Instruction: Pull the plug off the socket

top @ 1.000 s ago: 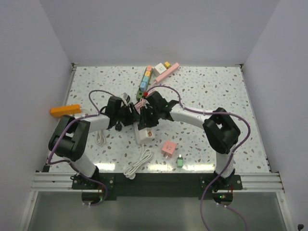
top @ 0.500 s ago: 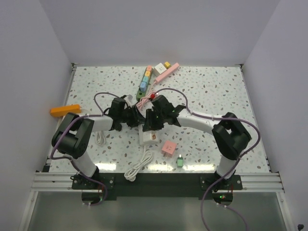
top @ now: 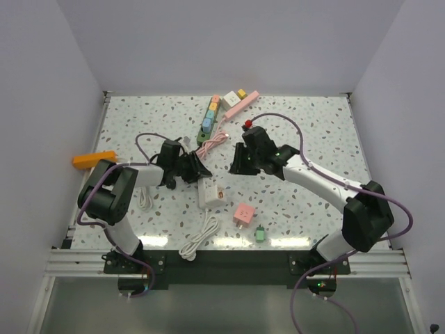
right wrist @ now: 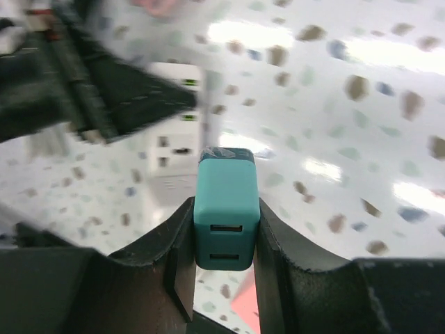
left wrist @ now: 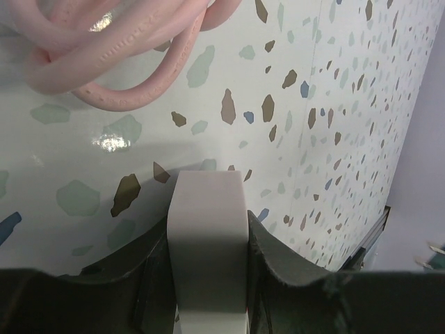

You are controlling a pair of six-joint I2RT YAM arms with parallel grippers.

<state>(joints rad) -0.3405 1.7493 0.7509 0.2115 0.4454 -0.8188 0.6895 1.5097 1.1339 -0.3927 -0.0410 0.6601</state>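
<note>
The white socket block (top: 208,193) lies on the speckled table. My left gripper (top: 197,169) is shut on its far end; in the left wrist view the white block (left wrist: 207,236) fills the gap between the jaws of the left gripper (left wrist: 207,229). My right gripper (top: 238,161) is to the right of the socket and apart from it. It (right wrist: 224,229) is shut on a teal plug (right wrist: 226,202) with two USB slots, held above the table. The socket (right wrist: 174,149) shows blurred behind the plug, with the left gripper (right wrist: 104,90) on it.
A pink cube adapter (top: 243,213), a small green plug (top: 259,234) and a coiled white cable (top: 199,239) lie near the front edge. A pink cable (top: 212,142), a multicoloured power strip (top: 211,115) and a pink strip (top: 236,106) lie behind. An orange block (top: 94,159) is at far left.
My right gripper has moved right and back, away from the socket block, taking the teal plug with it. The left gripper has closed on the socket.
</note>
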